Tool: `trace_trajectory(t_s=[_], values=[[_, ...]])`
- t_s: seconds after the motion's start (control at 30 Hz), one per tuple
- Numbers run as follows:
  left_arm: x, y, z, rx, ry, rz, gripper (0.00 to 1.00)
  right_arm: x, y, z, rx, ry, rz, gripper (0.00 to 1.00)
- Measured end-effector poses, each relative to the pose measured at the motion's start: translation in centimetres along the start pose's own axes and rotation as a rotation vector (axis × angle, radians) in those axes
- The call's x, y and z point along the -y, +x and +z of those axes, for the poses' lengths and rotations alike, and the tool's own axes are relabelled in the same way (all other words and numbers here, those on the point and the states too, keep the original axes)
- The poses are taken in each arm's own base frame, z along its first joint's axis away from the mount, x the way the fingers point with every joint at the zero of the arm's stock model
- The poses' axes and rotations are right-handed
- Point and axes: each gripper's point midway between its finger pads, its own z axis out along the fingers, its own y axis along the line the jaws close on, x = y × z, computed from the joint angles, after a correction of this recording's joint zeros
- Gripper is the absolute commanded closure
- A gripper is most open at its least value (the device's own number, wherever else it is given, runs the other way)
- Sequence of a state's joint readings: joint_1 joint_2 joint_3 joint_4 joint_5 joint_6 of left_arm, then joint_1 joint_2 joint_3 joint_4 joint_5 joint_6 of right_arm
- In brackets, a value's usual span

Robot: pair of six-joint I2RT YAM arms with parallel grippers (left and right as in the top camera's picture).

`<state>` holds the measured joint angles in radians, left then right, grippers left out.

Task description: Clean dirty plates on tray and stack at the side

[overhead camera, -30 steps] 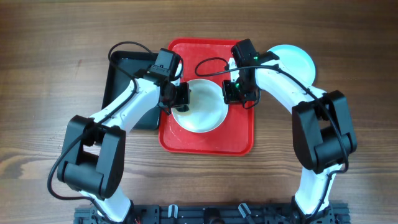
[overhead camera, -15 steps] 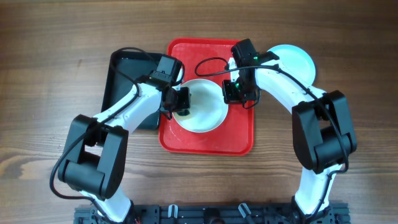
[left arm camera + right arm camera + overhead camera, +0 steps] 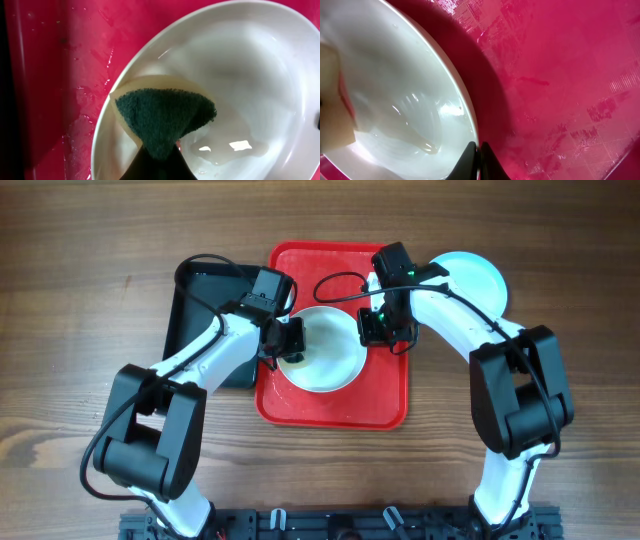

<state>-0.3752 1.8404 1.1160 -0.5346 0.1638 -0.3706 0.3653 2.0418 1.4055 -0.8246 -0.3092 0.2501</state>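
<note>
A white plate lies on the red tray. My left gripper is over the plate's left side, shut on a green sponge with a pale yellow backing. The sponge rests on the inside of the plate; the left gripper shows only as a dark tip. My right gripper is shut on the plate's right rim, and in the right wrist view the right gripper pinches the plate at its edge above the tray. A thin puddle of water sits in the plate.
A light blue plate lies on the wooden table right of the tray, partly under my right arm. A black tray stands left of the red tray, under my left arm. The red tray's floor is wet.
My left gripper with the sponge has stayed in about the same place on the plate. The right gripper and the plate have not moved.
</note>
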Motion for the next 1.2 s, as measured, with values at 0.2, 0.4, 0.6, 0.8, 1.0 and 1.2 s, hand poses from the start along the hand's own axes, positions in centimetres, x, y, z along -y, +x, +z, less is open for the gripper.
trace_trajectory(t_s=[0.2,0.4,0.6,0.8,1.0,1.2], values=[[-0.1,-0.3,0.6,0.010,-0.006,-0.017,0.96,0.0,0.0,0.0,0.000,0.000,0.000,0.96],[-0.3,-0.3,1.3,-0.001,-0.010,-0.023,0.96,0.0,-0.2,0.0,0.007,0.002,-0.002,0.96],[-0.2,-0.3,1.4,-0.002,-0.008,-0.026,0.96,0.0,-0.2,0.0,0.010,0.002,-0.003,0.96],[-0.2,-0.4,1.4,-0.002,-0.007,-0.026,0.96,0.1,-0.4,0.0,0.017,0.004,-0.004,0.96],[-0.2,-0.4,1.4,-0.001,-0.007,-0.026,0.96,0.1,-0.5,0.0,0.023,0.007,-0.007,0.96],[-0.2,-0.4,1.4,0.000,-0.007,-0.026,0.96,0.0,-0.8,0.1,0.037,0.017,-0.017,0.96]])
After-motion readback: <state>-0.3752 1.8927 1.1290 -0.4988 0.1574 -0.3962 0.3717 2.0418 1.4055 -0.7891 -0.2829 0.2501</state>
